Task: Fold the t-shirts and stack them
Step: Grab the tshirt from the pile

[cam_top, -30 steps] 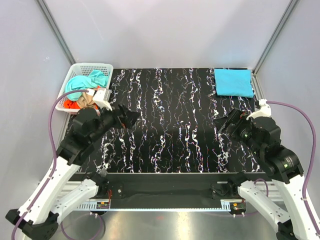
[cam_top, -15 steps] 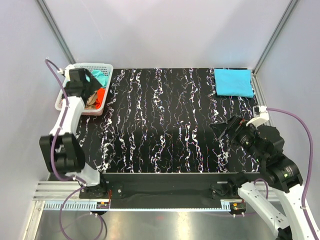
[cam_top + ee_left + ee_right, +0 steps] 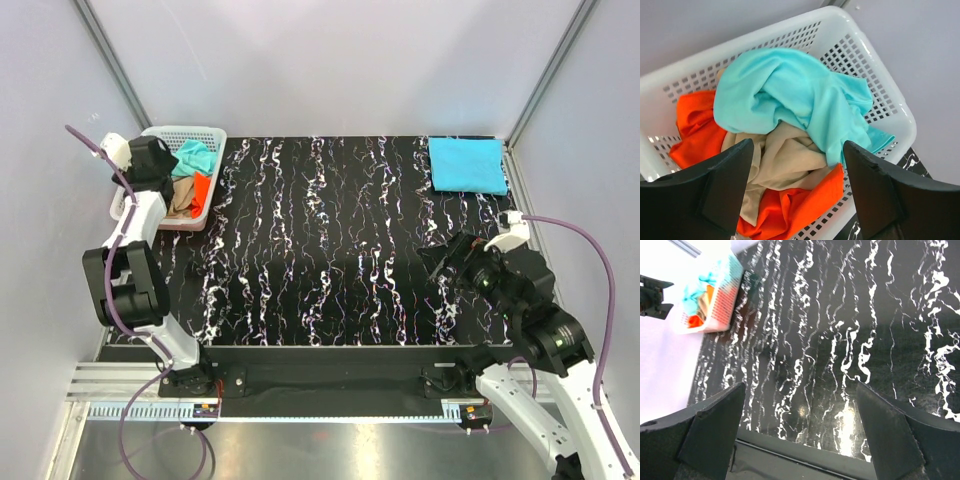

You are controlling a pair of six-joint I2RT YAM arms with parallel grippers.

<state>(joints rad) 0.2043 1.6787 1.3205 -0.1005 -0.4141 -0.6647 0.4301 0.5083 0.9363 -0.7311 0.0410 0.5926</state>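
Three crumpled t-shirts, mint-teal over tan and orange, fill the white basket at the top view's upper left, just below the left gripper. Its arm stretches to that corner, jaws apart and empty. A folded sky-blue t-shirt lies upper right on the table. The right gripper hovers lower right, spread wide.

Bright, even, diffuse light; shadows are faint. The glossy black white-veined desk shows a soft sheen, with a glare patch in the right wrist view, where the white plastic lattice basket is washed out and blurred. Near black fingers look soft.
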